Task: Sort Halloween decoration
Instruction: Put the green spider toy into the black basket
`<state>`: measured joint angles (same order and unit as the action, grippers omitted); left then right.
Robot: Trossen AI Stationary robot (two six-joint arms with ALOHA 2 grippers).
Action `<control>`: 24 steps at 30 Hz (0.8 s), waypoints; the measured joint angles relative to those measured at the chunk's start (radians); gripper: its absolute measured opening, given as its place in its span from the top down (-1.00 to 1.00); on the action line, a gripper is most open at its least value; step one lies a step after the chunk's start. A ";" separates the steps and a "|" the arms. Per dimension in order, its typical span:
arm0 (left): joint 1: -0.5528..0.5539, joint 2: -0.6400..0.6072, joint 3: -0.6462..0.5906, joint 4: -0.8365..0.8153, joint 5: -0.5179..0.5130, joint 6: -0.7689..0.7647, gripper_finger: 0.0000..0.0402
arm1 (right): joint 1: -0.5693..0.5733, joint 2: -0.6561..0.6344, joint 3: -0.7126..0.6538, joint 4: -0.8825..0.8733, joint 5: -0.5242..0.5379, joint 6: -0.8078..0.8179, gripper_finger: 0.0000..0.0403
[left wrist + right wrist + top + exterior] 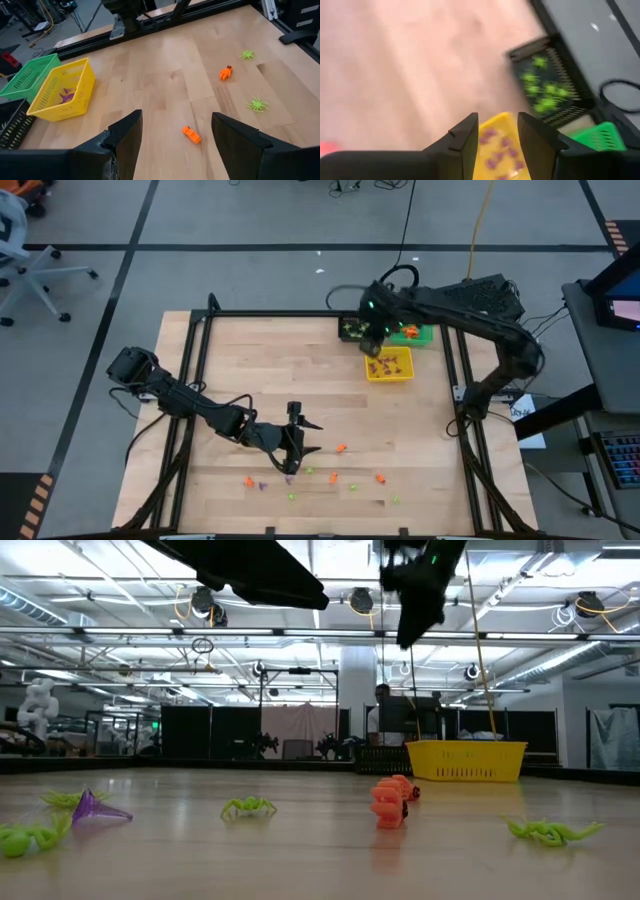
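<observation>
Your right gripper point(377, 343) hangs over the three bins at the far right of the table, right above the yellow bin point(389, 365); its fingers point(462, 142) stand a little apart with nothing between them. In its wrist view you see purple pieces point(496, 150) in the yellow bin below, I count about six but they're blurred. The black bin point(352, 329) holds light-green pieces point(543, 92), roughly seven, too smeared for an exact count. The green bin point(418, 334) has orange pieces point(410, 331) in it, number can't be told.

Your left gripper point(297, 438) sits near the middle of the table toward the near edge, fingers point(122, 142) spread wide and empty, well above the wood.

Loose Halloween decoration still lies along the near edge of the table point(250, 350). From above I count about four orange point(341, 448), two purple point(266, 483), and three or four light-green point(310, 471). The left wrist view shows two orange ones point(191, 134) and two green spiders point(257, 104) ahead of the fingers. Low view: two orange figures point(389, 801), one purple cone point(93, 808), four green spiders point(248, 807).
</observation>
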<state>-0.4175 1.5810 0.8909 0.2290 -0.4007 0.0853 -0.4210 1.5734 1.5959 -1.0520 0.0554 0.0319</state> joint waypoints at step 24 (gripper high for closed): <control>-0.001 0.001 0.000 0.057 -0.002 -0.037 -0.18 | 0.799 -0.462 -0.780 0.450 0.235 0.481 0.39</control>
<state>-0.4183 1.5817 0.8909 0.2861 -0.4023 0.0483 0.3776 1.1110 0.8158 -0.6018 0.2909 0.5130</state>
